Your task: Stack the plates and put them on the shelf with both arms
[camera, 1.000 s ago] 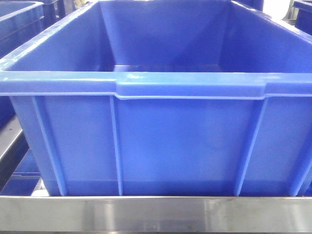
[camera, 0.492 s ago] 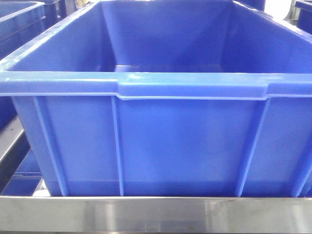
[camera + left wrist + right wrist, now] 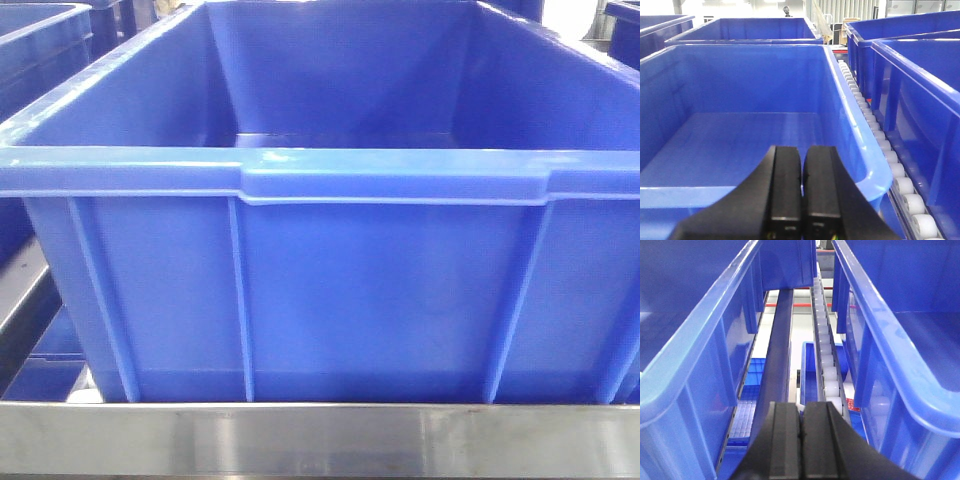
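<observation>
1. Front-facing view: I see a big blue ribbed crate (image 3: 330, 240) filling almost the whole picture, its inside bare as far as I can see. It stands just behind a brushed steel shelf rail (image 3: 320, 438) that runs along the bottom edge. More blue crates show at the upper left corner (image 3: 40, 40). I see neither arm here, and no plates.

2. Left wrist view: my left gripper (image 3: 802, 197) sits at the bottom of the picture with its two black fingers pressed together, only a thin seam between them, and nothing held. It hovers over the near rim of an open blue crate (image 3: 740, 135), looking into it. A line of white rollers (image 3: 880, 145) runs along the right side of that crate, and another blue crate (image 3: 920, 90) stands beyond the rollers. I find no plates in this view either.

3. Right wrist view: my right gripper (image 3: 801, 447) is likewise closed tight and holds nothing. It points down a gap between two blue crates, left (image 3: 695, 355) and right (image 3: 900, 340). A dark rail (image 3: 776, 355) and a strip of white rollers (image 3: 827, 365) run along that gap. Again no plates show.
</observation>
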Tool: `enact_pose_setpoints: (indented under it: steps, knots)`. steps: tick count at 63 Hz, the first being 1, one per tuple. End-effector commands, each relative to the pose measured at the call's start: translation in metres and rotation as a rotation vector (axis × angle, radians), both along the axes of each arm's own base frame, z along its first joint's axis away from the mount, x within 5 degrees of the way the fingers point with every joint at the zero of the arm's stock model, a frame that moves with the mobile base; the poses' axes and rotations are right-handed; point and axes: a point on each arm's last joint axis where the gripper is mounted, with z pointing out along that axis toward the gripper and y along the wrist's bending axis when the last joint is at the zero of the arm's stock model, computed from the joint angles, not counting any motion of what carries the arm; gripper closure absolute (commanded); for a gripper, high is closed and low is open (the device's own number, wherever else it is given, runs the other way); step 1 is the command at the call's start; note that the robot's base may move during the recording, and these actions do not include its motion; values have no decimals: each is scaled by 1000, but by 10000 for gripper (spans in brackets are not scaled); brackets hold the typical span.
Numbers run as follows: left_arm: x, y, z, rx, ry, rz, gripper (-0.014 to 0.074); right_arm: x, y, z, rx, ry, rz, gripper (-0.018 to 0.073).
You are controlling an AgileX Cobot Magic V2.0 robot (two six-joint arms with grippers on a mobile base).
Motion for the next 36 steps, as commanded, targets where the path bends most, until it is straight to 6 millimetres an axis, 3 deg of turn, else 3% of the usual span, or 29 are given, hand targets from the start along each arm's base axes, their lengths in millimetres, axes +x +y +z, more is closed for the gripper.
enact_pose_setpoints:
  steps: [1,36]
  knots:
    - [-1,0,2,-11,-83,-2,512,-3,0,15,-13,-132,-5,503]
    - [-1,0,2,-11,-83,-2,512,-3,0,15,-13,-132,-5,503]
